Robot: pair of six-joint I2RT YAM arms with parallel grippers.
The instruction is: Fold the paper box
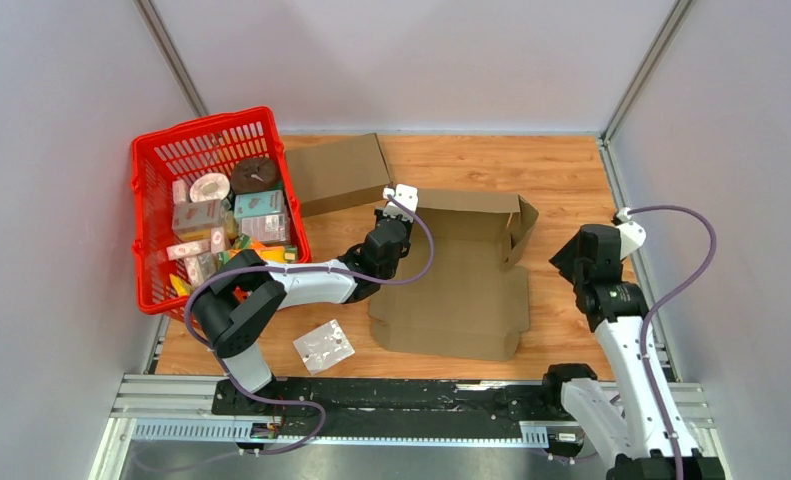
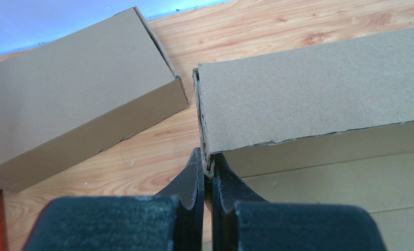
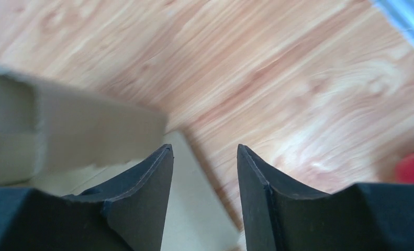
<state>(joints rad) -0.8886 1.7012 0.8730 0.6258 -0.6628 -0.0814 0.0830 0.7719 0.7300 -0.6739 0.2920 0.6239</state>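
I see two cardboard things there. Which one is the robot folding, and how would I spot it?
Start at the red basket on the left. Just right of it lies a closed box; next over, in the middle, is the open box. It alone has raised walls and a flat flap, with the left gripper pinching its corner.

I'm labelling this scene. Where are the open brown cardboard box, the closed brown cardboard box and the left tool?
open brown cardboard box [image 1: 461, 290]: top external view, its flat near panel.
closed brown cardboard box [image 1: 339, 172]: top external view, its top face.
left tool [image 2: 206, 158]: left wrist view, between fingertips pinching the open box's wall.
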